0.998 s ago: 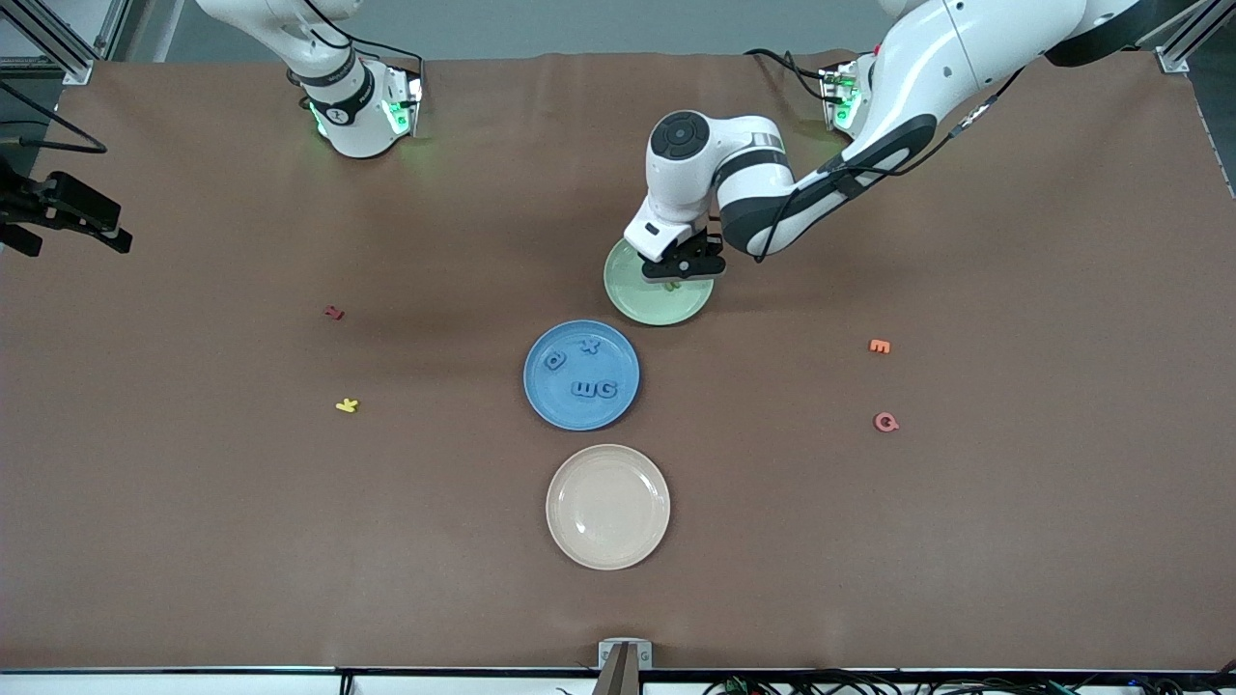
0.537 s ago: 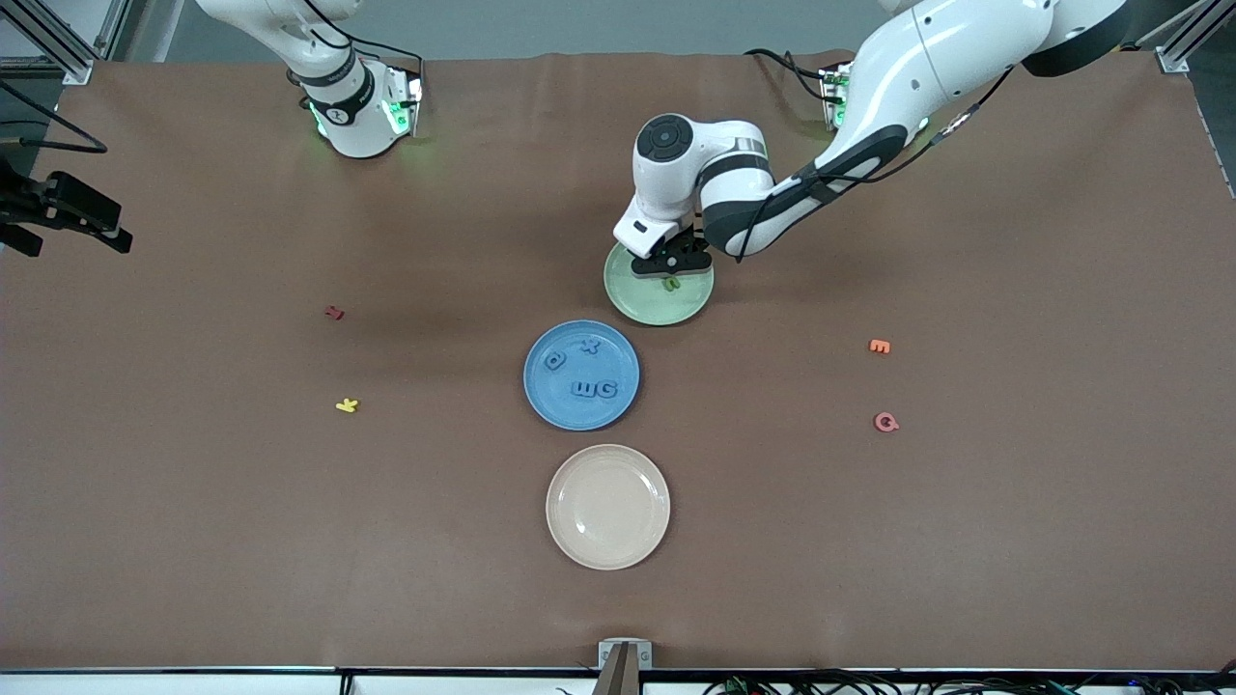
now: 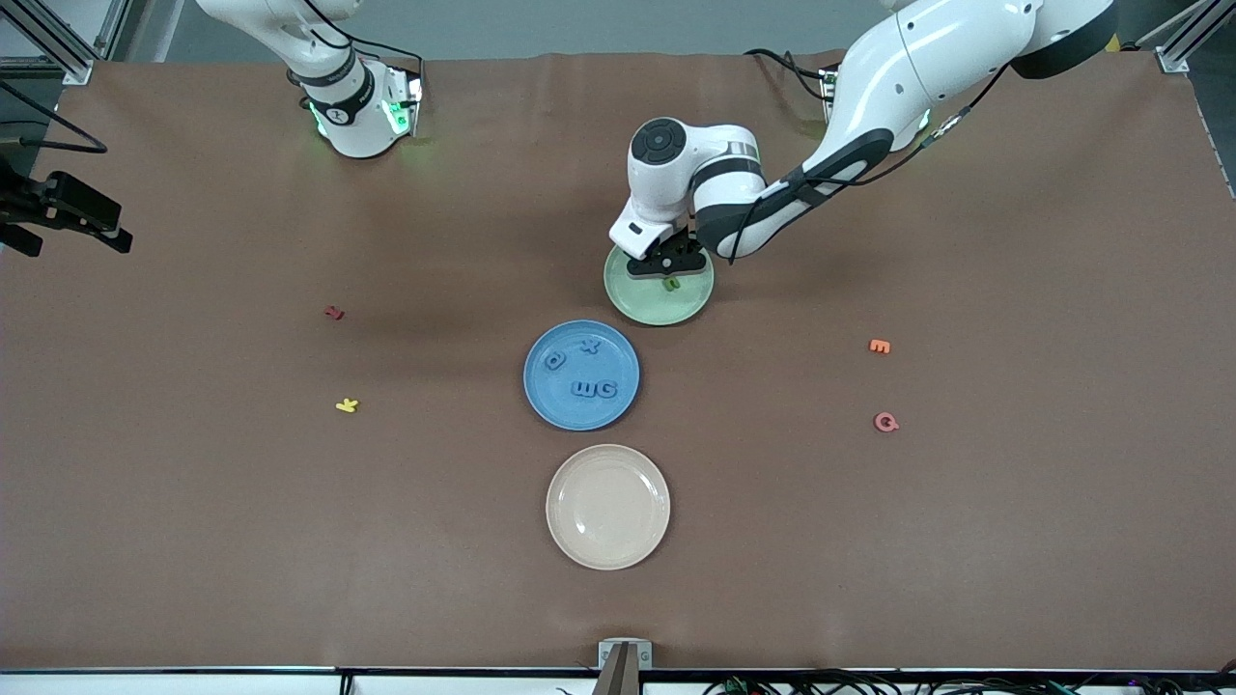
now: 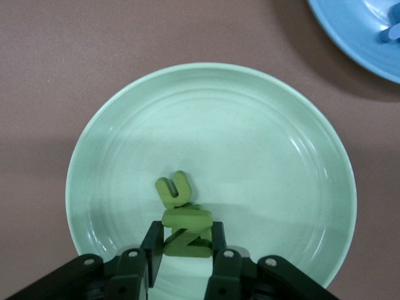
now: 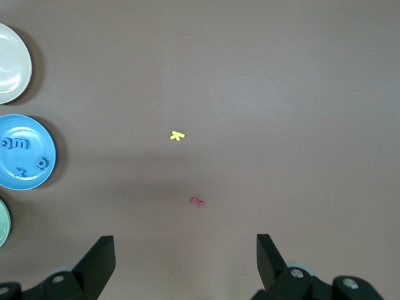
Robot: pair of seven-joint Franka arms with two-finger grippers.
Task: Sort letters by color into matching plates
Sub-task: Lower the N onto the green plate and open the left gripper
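My left gripper (image 3: 666, 263) hangs low over the pale green plate (image 3: 642, 301), shut on a green letter Z (image 4: 186, 234) pinched between its two fingers. Another green letter (image 4: 173, 189) lies in that plate (image 4: 262, 156), right beside the held one, and shows in the front view too (image 3: 671, 283). The blue plate (image 3: 565, 410) holds several blue letters (image 3: 593, 389). My right gripper (image 5: 184, 262) waits open and empty high over the table, above the red letter (image 5: 197, 202) and yellow letter (image 5: 177, 135).
A cream plate (image 3: 607, 507) sits nearest the front camera with nothing in it. A red letter (image 3: 334, 313) and a yellow letter (image 3: 347, 405) lie toward the right arm's end. An orange letter (image 3: 879, 346) and a pink letter (image 3: 885, 422) lie toward the left arm's end.
The left arm has come down a little over the pale green plate, still shut on its letter. The green letter lying in the plate is now uncovered. The right arm has not moved.
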